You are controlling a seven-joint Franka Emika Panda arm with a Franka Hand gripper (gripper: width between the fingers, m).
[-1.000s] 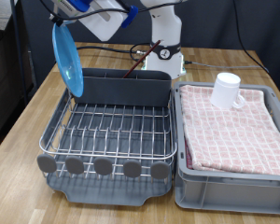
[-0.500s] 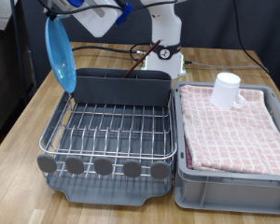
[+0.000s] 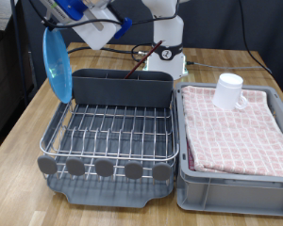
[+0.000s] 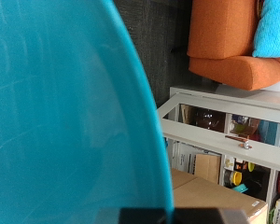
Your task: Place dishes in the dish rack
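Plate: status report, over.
Gripper shut on light-blue plate, edge-up above dish rack far-left corner. Mug on pink cloth. Nothing blocking.

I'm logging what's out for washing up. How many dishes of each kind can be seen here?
Round light-blue plate, held on edge in the air beside the silver wire dish rack: 1
White handled mug on the pink checkered cloth: 1
Reddish-brown wooden spoon in the grey caddy: 1
Total: 3

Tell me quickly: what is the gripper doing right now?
Gripper: closed on the light-blue plate, held on edge above the dish rack's corner.
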